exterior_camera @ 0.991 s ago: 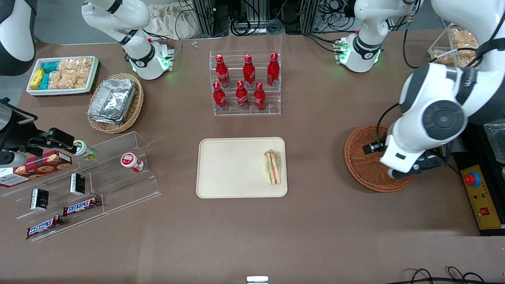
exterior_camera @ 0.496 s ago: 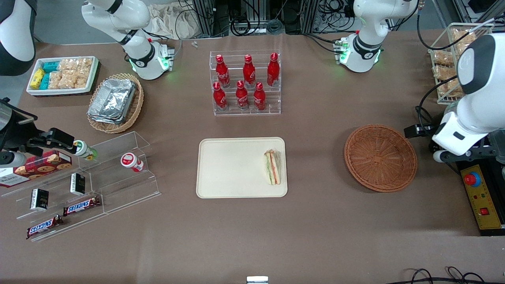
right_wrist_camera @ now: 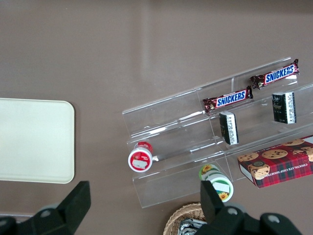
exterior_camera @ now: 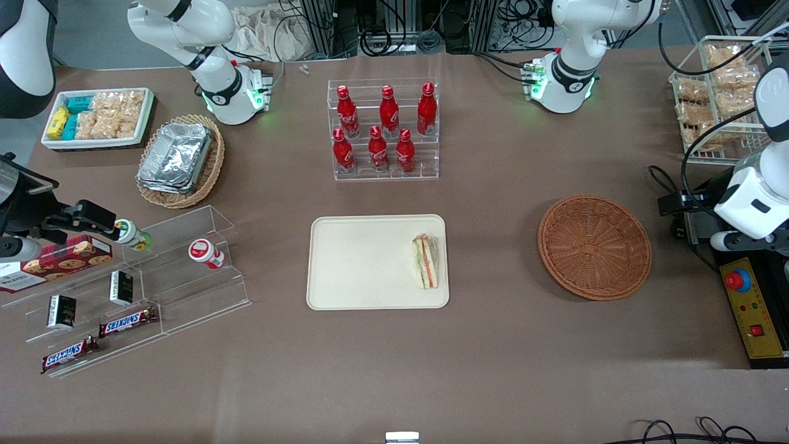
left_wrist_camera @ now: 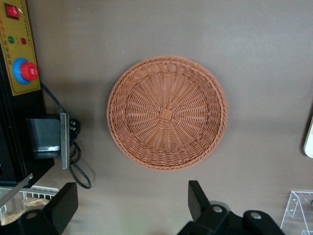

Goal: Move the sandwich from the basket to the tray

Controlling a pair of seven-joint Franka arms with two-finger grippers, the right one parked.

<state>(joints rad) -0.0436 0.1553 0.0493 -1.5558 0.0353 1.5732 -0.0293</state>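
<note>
The sandwich, a wrapped wedge with green, red and orange layers, lies on the cream tray, against the rim nearest the basket. The round reddish-brown basket has nothing in it, which the left wrist view confirms for the basket. My left gripper hovers high above the bare table just beside the basket. It is open, its fingers wide apart with nothing between them. In the front view the gripper hangs over the table's edge at the working arm's end.
A yellow control box with a red button and cables lie under the arm. A wire rack of snack packets stands farther back. A rack of red bottles is farther from the camera than the tray. Acrylic shelves stand toward the parked arm's end.
The left arm has swung from above the basket out toward the working arm's end of the table, uncovering the basket. The sandwich has stayed on the tray.
</note>
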